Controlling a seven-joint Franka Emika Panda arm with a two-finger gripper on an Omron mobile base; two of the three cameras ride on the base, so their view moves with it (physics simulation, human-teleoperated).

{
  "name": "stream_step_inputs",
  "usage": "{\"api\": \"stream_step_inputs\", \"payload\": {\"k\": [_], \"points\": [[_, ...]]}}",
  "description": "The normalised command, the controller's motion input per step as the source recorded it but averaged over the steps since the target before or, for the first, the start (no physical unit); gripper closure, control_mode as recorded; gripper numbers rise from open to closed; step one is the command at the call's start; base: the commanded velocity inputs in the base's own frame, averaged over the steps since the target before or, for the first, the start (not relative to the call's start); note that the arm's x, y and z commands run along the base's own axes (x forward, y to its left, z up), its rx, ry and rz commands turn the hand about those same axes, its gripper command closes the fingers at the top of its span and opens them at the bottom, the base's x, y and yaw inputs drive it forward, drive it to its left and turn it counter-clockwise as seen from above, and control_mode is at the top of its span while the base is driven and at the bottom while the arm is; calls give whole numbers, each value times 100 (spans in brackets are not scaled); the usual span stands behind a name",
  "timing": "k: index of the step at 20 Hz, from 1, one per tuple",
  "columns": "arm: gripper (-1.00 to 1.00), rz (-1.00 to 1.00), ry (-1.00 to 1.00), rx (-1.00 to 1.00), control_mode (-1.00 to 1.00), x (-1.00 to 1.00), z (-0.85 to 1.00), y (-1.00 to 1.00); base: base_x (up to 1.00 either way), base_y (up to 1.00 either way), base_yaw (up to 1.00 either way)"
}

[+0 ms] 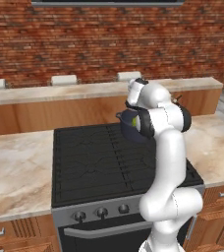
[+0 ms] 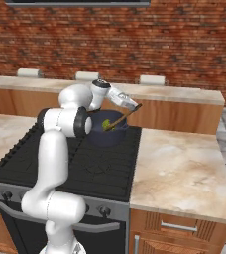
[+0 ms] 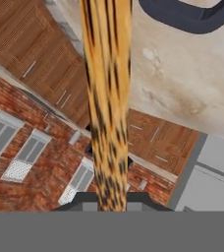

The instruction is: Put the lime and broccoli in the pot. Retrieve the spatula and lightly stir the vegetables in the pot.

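Observation:
The dark pot [image 2: 107, 133] stands at the back right of the black cooktop [image 2: 60, 158]. My gripper [image 2: 134, 106] hangs just right of and above its rim, shut on the handle of the wooden spatula [image 2: 121, 118]. The spatula slants down to the left, its head inside the pot. A patch of bright green [image 2: 106, 125] shows in the pot by the spatula head; I cannot tell whether it is the lime or the broccoli. In the left base view my arm covers most of the pot [image 1: 127, 124]. The hand view has the spatula [image 3: 106, 98] running up the middle and the pot's loop handle at top right.
A marble counter [image 2: 179, 168] lies right of the stove and another [image 1: 15, 172] lies left of it. A raised wooden bar counter [image 2: 184, 94] with pale stool tops runs behind the stove, in front of the brick wall. Stove knobs [image 1: 101, 212] line the front edge.

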Motion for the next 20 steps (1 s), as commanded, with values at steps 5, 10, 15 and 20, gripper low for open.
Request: {"api": "stream_step_inputs", "payload": {"k": [5,10,15,20], "points": [[100,0,12,0,-100,7,-4,0,0,0,0],[100,-3,12,0,-100,3,-38,0,0,0,0],[100,-1,3,0,-100,17,-18,6,0,0,0],[100,-1,-5,0,-100,36,0,10,0,0,0]]}}
